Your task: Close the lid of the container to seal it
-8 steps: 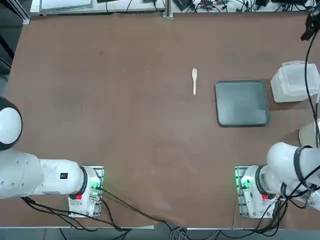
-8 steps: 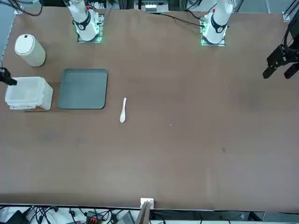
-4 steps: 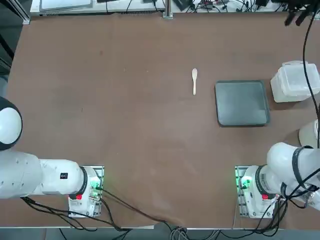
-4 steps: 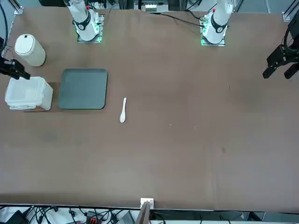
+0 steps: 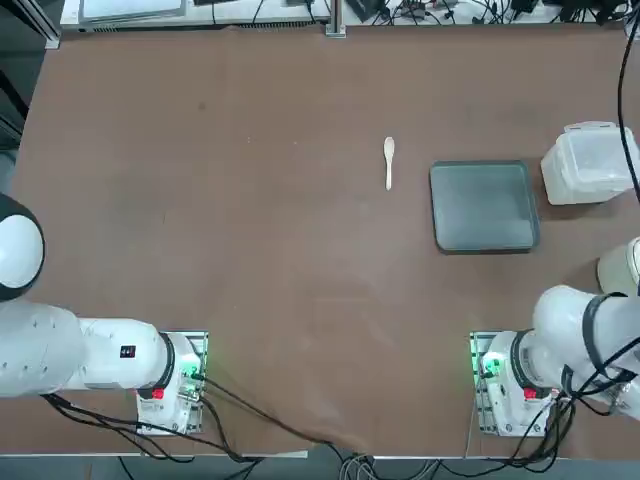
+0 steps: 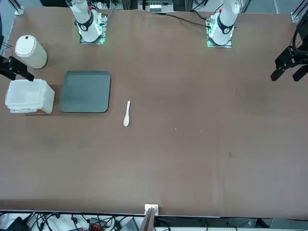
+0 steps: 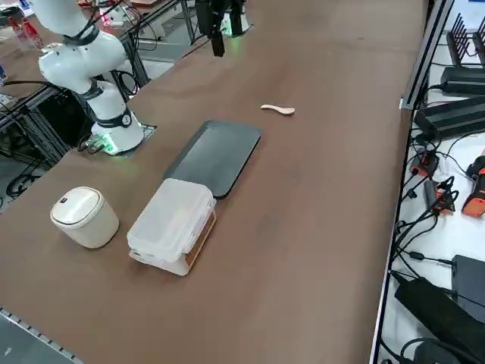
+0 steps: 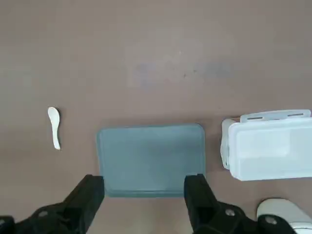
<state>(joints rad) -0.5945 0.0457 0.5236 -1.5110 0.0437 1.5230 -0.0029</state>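
Overhead, open end effector (image 8: 144,195) – lid (image 7: 170,215) down on container (image 7: 182,254)

- A dark grey flat tray (image 5: 485,206) lies on the brown surface (image 5: 260,260), towards its right edge.
- A small white spoon (image 5: 389,161) lies near the tray, on the side towards the surface's middle.
- A round white lidded canister (image 7: 84,217) stands at the surface's right edge, well apart from the spoon.

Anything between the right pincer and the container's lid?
Nothing visible. The open right pincer hangs high above the table, well away from the lid; the grey tray and white canister sit beside the container, not over it.
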